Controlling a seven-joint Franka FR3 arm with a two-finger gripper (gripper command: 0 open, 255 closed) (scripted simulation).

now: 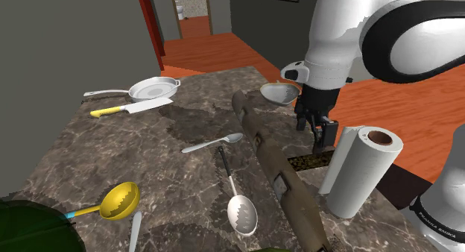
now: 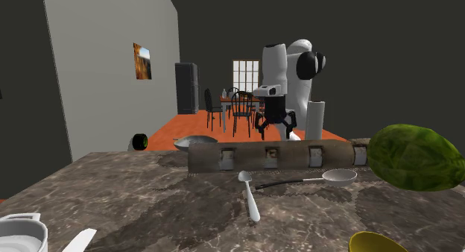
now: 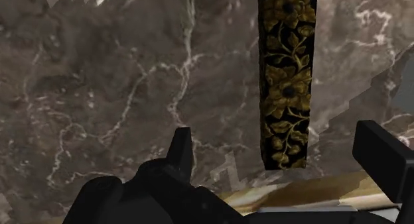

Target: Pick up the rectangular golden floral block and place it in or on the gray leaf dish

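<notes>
The golden floral block is a long narrow black bar with gold flowers, lying flat on the marble counter. In the shoulder view the block lies between a long brown log and a paper towel roll. My gripper hangs just above it, open and holding nothing. In the wrist view the gripper has its fingers wide apart, with the block's near end between them and untouched. The gray leaf dish sits at the counter's far edge, beyond the gripper. The second exterior view has the gripper behind the log and the dish to its left.
A long brown log-like piece runs along the counter beside the block. The paper towel roll stands close on the other side. Spoons, a slotted spoon, a yellow ladle, a knife and a pan lie farther off.
</notes>
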